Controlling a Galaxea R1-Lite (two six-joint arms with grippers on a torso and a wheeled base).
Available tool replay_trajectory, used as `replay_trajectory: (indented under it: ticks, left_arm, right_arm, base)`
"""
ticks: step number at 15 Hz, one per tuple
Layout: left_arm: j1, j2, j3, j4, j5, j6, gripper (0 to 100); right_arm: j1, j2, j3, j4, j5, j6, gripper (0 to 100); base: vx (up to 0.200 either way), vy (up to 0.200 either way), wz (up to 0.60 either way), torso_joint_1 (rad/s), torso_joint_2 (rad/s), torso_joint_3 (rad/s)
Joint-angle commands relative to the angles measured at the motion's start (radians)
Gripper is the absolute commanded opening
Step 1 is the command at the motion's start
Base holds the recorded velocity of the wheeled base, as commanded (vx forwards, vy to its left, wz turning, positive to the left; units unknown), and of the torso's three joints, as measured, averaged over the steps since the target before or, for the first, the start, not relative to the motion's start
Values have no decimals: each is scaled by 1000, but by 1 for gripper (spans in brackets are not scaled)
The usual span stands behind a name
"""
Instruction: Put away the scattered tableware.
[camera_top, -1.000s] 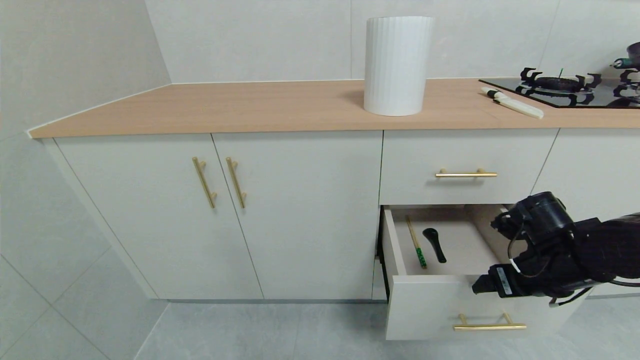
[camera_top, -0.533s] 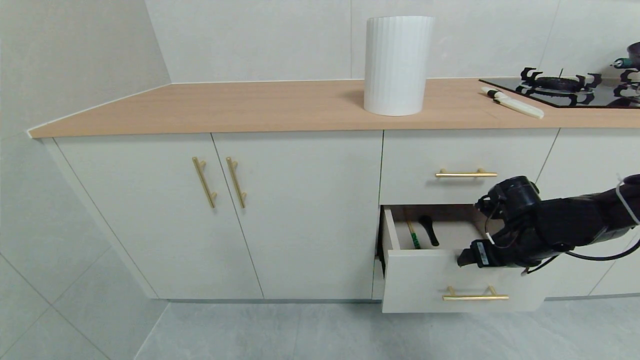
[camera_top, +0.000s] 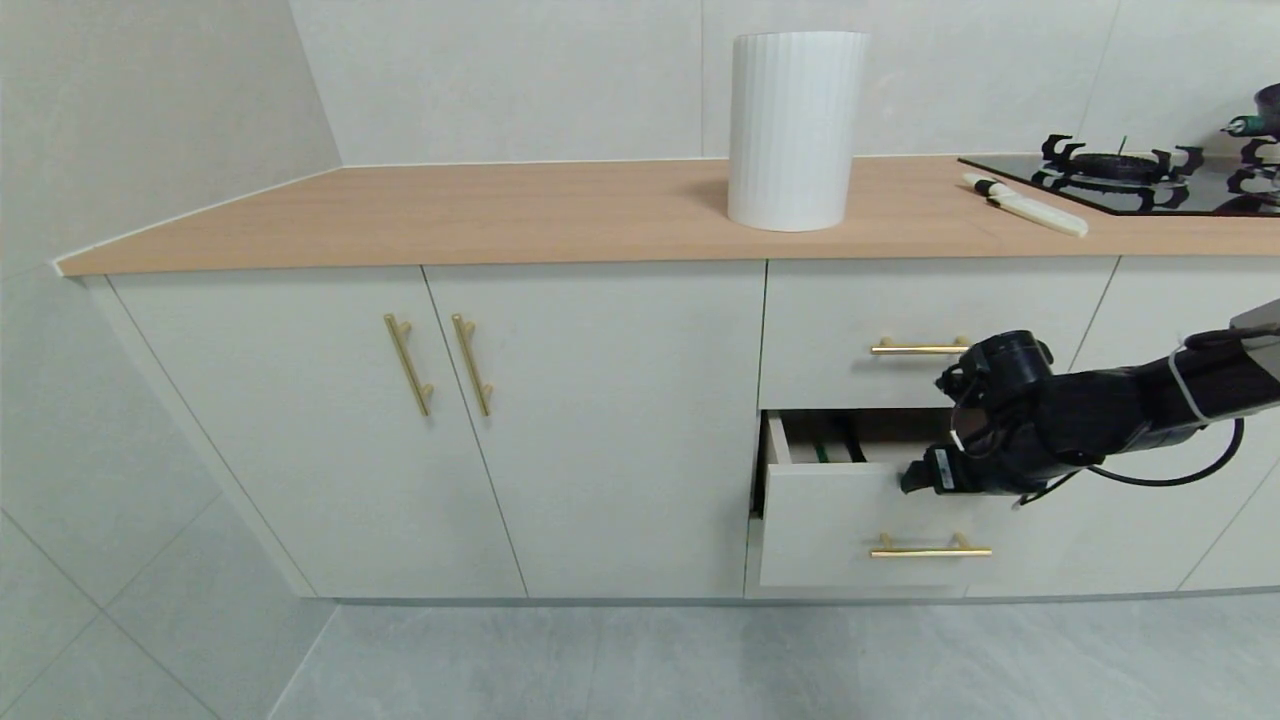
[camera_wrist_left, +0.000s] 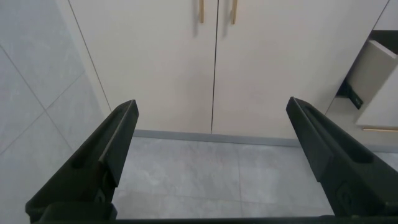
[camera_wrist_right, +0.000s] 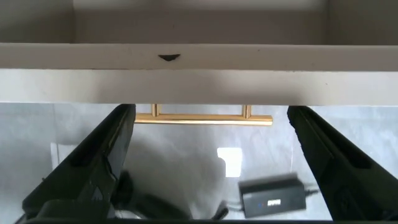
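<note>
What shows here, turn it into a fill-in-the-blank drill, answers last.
1. The lower drawer stands partly ____.
2. The right pincer is at that drawer's front, above its ____-coloured handle.
3. The white cylinder stands on the wooden ____.
4. The left pincer has its jaws ____.

Missing words: open; gold; counter; open.
</note>
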Motion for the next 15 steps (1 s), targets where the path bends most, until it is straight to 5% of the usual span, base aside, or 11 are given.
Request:
replay_trajectory:
  ticks: [1,15]
  left_arm:
    - [0,0,0,0,0,0,100]
    - [0,0,0,0,0,0,100]
  right_arm:
    - [-1,40,-58,-1,0,-4,100]
    - [-79,131,-152,-138,-10,4,100]
  base:
    - [0,0,0,0,0,0]
    - [0,0,0,0,0,0]
